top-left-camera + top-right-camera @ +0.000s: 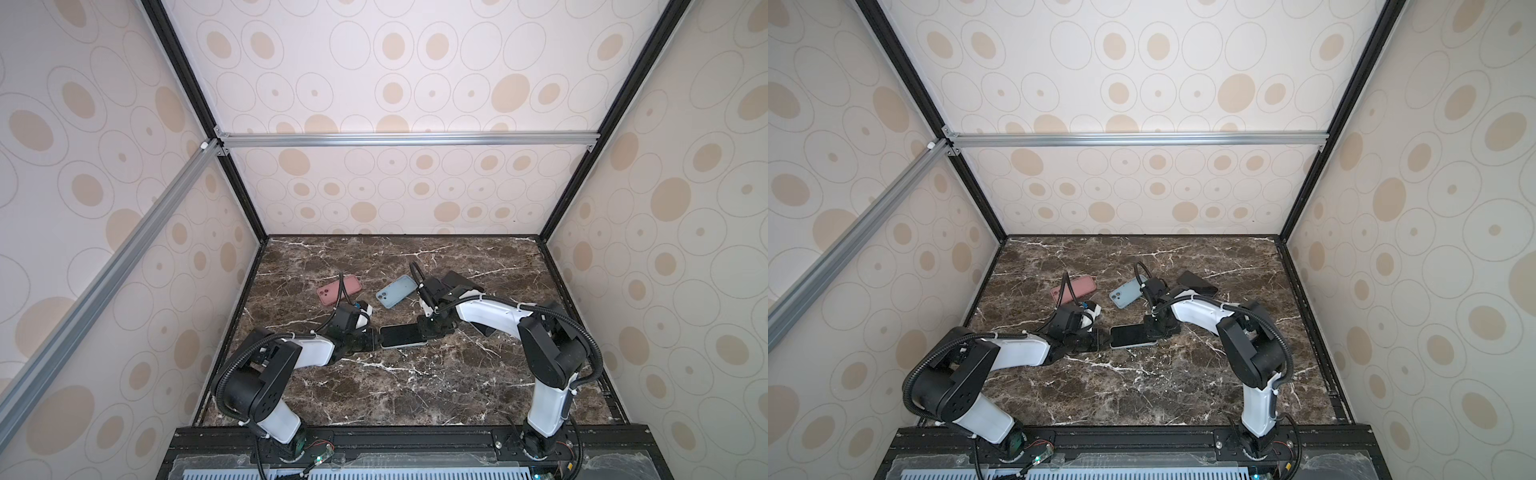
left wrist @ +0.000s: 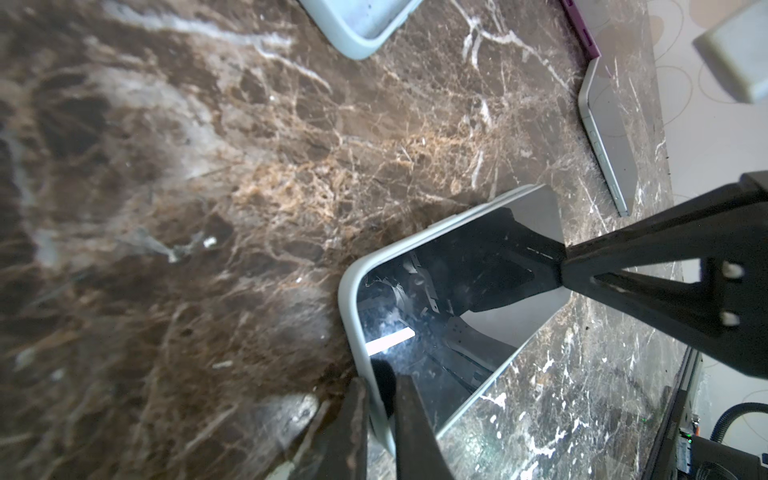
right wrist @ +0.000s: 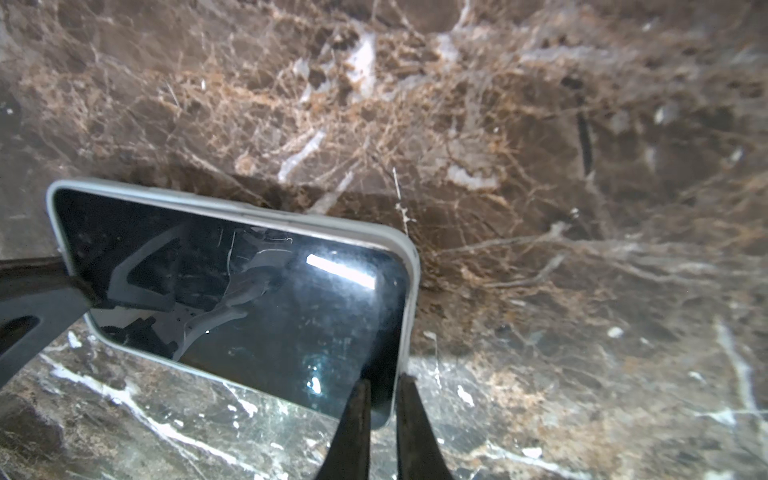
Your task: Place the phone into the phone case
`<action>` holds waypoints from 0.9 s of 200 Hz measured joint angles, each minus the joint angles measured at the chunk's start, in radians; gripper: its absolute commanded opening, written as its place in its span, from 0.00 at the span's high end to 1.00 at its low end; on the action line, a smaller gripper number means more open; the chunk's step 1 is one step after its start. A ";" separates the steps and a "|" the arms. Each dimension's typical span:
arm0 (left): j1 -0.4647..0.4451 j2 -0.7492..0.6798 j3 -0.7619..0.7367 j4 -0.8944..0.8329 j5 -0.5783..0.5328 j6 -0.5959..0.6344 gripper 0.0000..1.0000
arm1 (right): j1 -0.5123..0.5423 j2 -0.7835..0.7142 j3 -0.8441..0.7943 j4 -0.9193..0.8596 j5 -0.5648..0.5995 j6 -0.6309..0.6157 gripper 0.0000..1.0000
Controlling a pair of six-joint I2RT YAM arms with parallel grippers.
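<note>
So, we've got the phone (image 1: 402, 336) screen-up at approx the centre of the counter (image 1: 374, 395), long axis running 9 to 3 o'clock; both top views show it (image 1: 1133, 336). We see the left hand (image 1: 378, 338) pinching the 9 o'clock short end, jaws narrow w/ the edge btwn them. In left wrist view its fingers (image 2: 415, 436) sit either side of that end. The right hand (image 1: 423, 333) grips the 3 o'clock end the same way, nearly closed on the edge. Right wrist view has the phone (image 3: 232, 291) clamped btwn the two dark tips.

Screen is dark & glossy w/ a pale rim round it. We can't tell if that rim is a case or the phone's own frame, nor whether the phone lies flat or is raised a bit.

Pink case (image 1: 338, 289) lies toward 11 o'clock and blue case (image 1: 395, 291) at approx 12, both apart from the phone. Black flat thing (image 1: 461, 284) sits at approx 1 o'clock.
</note>
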State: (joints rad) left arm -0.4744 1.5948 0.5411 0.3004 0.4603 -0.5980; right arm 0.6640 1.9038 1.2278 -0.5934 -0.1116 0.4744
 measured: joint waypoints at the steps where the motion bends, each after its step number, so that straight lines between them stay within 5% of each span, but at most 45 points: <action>1: 0.000 0.000 0.000 0.000 0.000 0.000 0.87 | 0.000 0.000 0.000 0.000 0.000 0.000 0.87; 180: -0.011 -0.030 -0.032 0.024 -0.028 -0.034 0.86 | 0.019 -0.004 -0.037 0.072 0.063 0.006 0.88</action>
State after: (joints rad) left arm -0.4858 1.5650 0.5087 0.3248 0.4320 -0.6315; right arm 0.6834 1.8999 1.1908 -0.5209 -0.0486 0.4808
